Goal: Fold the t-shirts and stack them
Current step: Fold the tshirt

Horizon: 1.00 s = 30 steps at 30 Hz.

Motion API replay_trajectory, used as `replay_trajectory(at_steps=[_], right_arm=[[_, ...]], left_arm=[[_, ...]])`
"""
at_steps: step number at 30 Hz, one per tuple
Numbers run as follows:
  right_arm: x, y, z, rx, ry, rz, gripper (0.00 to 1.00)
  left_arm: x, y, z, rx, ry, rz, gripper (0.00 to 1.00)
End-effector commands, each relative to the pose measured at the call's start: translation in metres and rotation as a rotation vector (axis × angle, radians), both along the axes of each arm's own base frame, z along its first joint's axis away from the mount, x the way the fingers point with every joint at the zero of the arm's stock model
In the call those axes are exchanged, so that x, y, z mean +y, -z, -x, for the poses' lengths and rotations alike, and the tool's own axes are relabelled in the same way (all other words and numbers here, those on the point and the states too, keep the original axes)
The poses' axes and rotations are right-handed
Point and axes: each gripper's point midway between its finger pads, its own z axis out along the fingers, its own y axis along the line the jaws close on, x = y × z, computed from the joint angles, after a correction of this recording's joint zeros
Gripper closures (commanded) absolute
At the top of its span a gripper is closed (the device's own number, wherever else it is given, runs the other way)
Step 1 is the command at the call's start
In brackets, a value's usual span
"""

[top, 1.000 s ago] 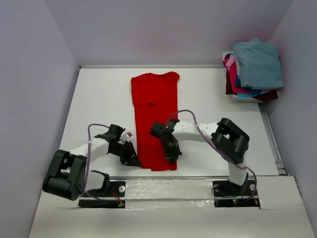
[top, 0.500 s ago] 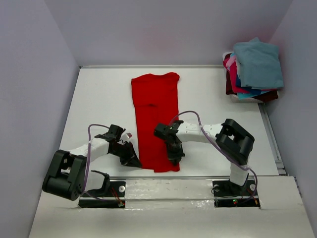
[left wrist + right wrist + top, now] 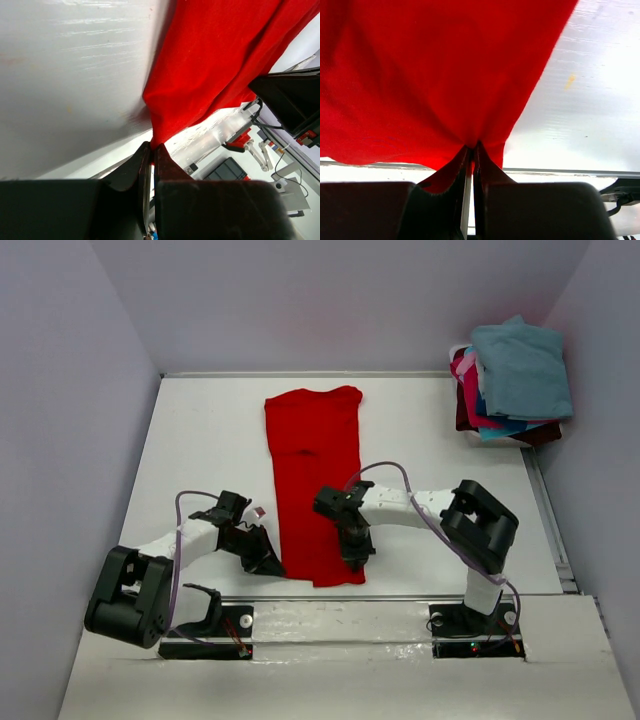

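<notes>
Red t-shirt (image 3: 312,480), near corners buried between fingers (image 3: 530,210)

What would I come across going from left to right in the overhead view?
First the left arm, red t-shirt, pile of t-shirts. The right arm overlaps the red t-shirt, so it is left out.

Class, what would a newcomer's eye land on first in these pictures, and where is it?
The bright red t-shirt, lying as a long strip down the middle of the white table. The left gripper and right gripper each pinch its near hem, and a pile of shirts sits at the far right corner.
</notes>
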Motion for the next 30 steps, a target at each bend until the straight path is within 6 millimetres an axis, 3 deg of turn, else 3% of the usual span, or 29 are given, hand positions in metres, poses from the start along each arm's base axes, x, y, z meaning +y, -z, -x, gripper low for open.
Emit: replay_trajectory(at_steps=[1,30], right_arm=[[-0.019,-0.011,-0.004,-0.042,0.014,0.045,0.9],[-0.045,-0.013,0.0,-0.043,0.046,0.078,0.86]], left_arm=[[0.0,-0.007,0.003,0.012,-0.003,0.011,0.94],[0.004,-0.007,0.019,0.069,-0.006,0.025,0.94]])
